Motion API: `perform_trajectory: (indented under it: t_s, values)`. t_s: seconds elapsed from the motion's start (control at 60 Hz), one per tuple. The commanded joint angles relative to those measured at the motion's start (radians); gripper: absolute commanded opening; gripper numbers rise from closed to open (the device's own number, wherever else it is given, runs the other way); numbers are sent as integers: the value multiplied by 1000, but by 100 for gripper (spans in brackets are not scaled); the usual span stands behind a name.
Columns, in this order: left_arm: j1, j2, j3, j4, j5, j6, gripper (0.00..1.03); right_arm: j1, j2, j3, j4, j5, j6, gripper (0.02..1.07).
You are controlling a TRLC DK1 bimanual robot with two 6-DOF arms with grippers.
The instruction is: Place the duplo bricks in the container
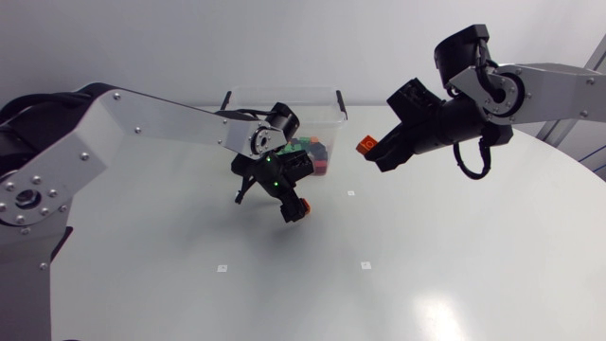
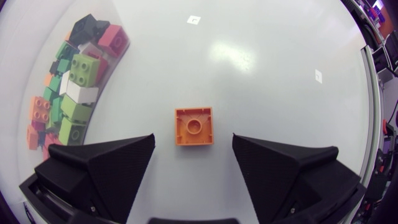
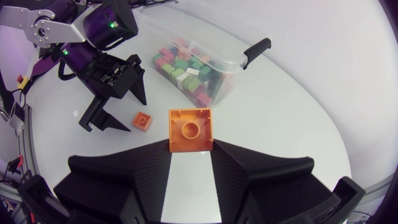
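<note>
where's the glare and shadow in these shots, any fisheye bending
Head view: soft glare on the table toward its near side, a faint shadow under the left gripper. Left wrist view: a bright patch ahead of the orange brick, table edge bowed. Right wrist view: even light, table edge curved.

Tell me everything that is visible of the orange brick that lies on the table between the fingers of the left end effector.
The orange brick is square, of smooth plastic as it looks. It lies flat on the white table, hollow side up, with one round tube in its middle. It sits between the open fingers of the left end effector, touching neither, outside the container.
</note>
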Motion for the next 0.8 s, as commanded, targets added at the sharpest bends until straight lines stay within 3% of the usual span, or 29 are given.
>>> perform_trajectory:
  t_s: [0.0,0.317,0.533,0.783]
  values:
    - [-11,43,57,-32,-11,1,74,-11,-17,40,-16,-18,-12,31]
    - [-30,107,115,-95,-43,5,56,-45,6,149,-52,-44,5,31]
    - [-34,121,129,-95,-42,-11,29,-53,51,187,-38,-49,28,31]
    - [-19,-5,0,-63,-36,-14,27,-37,195,327,-2,-49,112,31]
